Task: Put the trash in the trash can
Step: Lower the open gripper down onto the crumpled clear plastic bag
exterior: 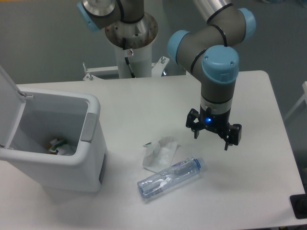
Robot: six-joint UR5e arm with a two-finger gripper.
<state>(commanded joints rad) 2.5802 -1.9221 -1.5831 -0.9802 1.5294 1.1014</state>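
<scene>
White table (pixel 144 100), bin w/ lid up at left. Gripper (pixel 214 133) hovers w/ fingers spread, holding nothing. Crumpled wrapper (pixel 159 153) and crushed bottle (pixel 170 178) lie below-left of it, btwn it and the trash can (pixel 57 139); bottle's long axis runs diagonal, cap nearest gripper.

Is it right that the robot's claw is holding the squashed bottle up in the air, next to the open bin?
Not quite. The camera view shows the gripper open and empty; the bottle lies on the table beside the wrapper. The trash can is open, as you said.
</scene>
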